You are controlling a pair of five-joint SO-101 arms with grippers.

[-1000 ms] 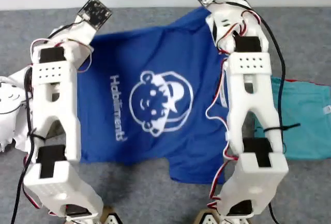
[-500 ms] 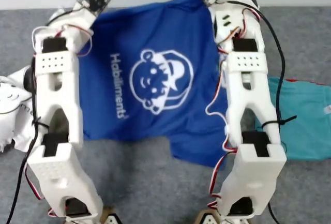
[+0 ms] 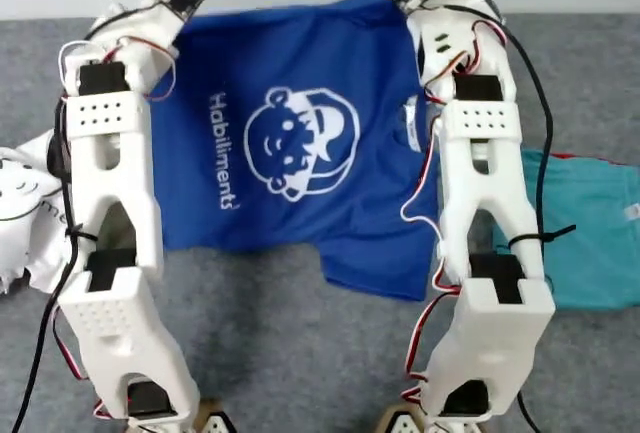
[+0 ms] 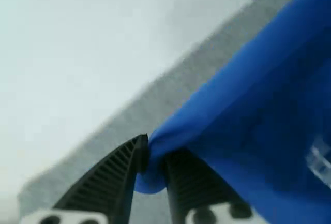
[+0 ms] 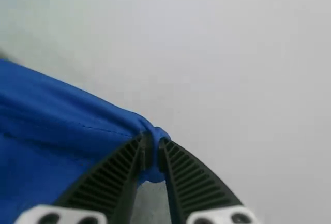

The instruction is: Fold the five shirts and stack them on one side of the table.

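Left gripper (image 4: 150, 175) and right gripper (image 5: 152, 164) each pinch the blue printed cotton shirt's (image 3: 300, 223) far edge, its length stretched crosswise between them.

Bare table (image 3: 280, 353) lies along the blue shirt's (image 3: 290, 215) near hem, between the left arm (image 3: 105, 173) and right arm (image 3: 485, 183), which overhang its sides. A teal shirt (image 3: 590, 243) lies beyond the right arm, a white shirt (image 3: 22, 218) beyond the left.
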